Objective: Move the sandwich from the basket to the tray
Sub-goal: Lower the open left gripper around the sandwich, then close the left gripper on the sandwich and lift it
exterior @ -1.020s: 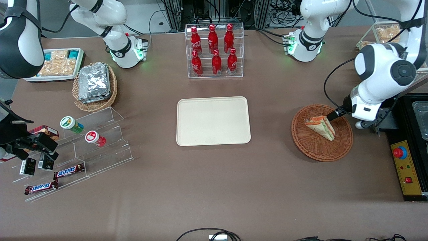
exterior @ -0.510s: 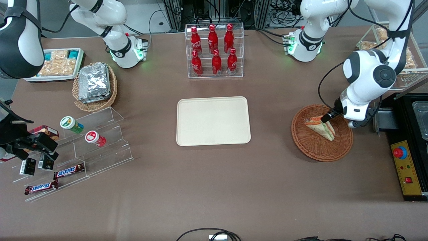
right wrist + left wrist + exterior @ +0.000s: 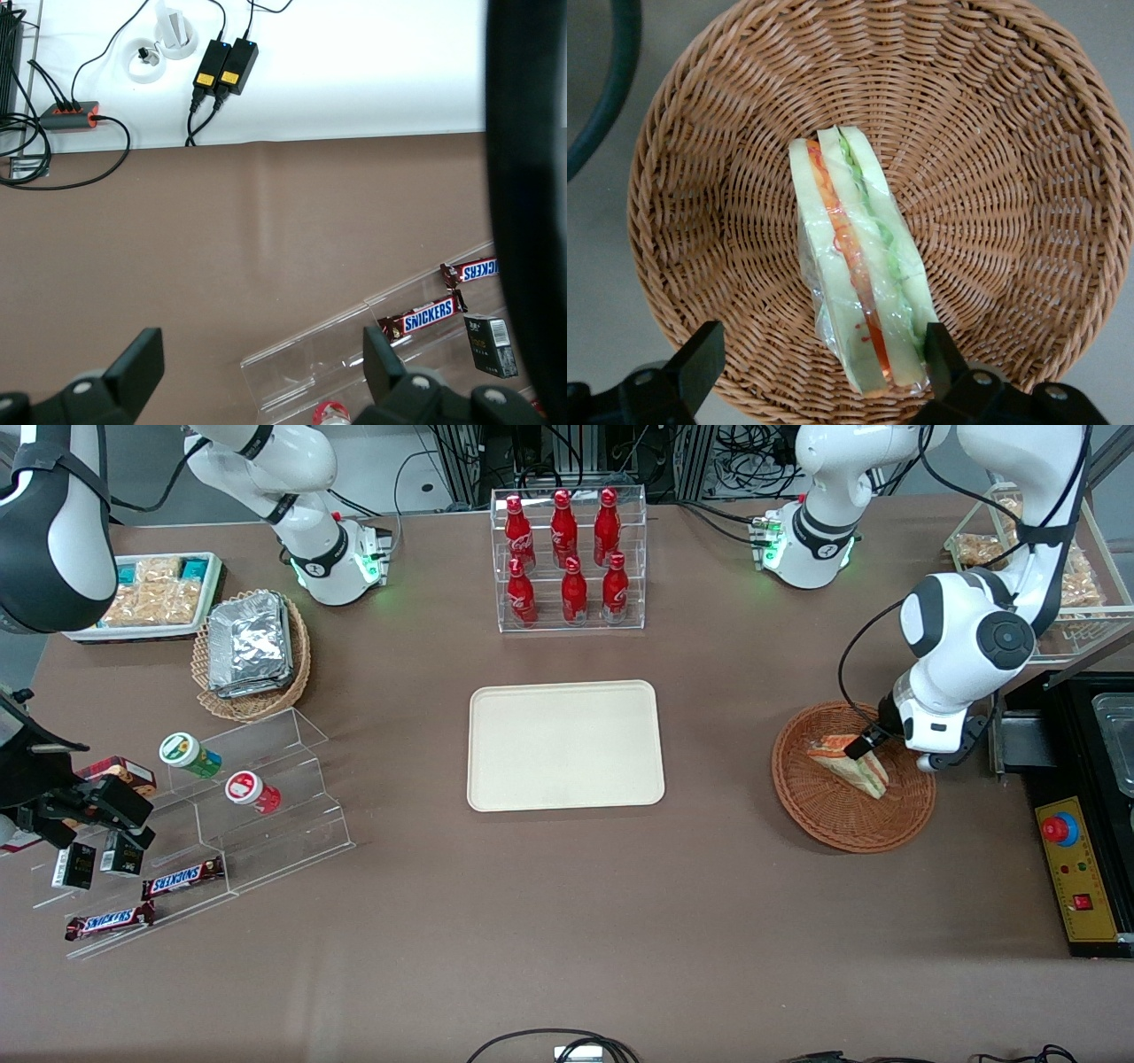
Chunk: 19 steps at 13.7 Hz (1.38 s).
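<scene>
gripper (image 3: 819, 350) spread over sandwich (image 3: 859, 266) | basket (image 3: 1010, 133) | label unreadable

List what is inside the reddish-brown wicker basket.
The basket holds one sandwich, a plastic-wrapped wedge lying on the weave. The open gripper hangs above it, a finger on each side. Nothing else shows; what lies under the sandwich is covered.

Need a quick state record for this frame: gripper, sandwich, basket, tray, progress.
gripper: gripper open, low over the basket, one finger on either side of the sandwich
sandwich: sandwich lying in the basket, not lifted
basket: basket toward the working arm's end of the table
tray: tray at table centre, nothing on it
progress: grasp not yet closed; transfer not started
</scene>
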Motion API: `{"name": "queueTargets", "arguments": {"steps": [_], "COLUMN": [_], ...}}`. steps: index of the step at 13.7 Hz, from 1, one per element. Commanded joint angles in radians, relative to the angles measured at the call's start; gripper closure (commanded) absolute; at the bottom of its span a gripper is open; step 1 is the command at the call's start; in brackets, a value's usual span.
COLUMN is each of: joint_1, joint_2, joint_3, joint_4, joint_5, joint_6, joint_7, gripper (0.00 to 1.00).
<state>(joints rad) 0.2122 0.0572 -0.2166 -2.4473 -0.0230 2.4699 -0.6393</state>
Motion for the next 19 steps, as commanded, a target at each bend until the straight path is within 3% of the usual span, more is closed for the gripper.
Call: {"name": "queueTargets", "arguments": {"steps": [1, 6, 19], "joint_1": [-0.011, -0.011, -0.014], "joint_2": [0.009, 0.049, 0.151], "joint_3": [0.003, 0.003, 0.003], "joint_4": [-0.006, -0.05, -0.05], "joint_5": [0.015, 0.015, 0.015], "joint_6": [0.02, 0.128, 0.216], "joint_7": [-0.031, -0.039, -0.039], "gripper": [0.0, 0.0, 0.0]}}
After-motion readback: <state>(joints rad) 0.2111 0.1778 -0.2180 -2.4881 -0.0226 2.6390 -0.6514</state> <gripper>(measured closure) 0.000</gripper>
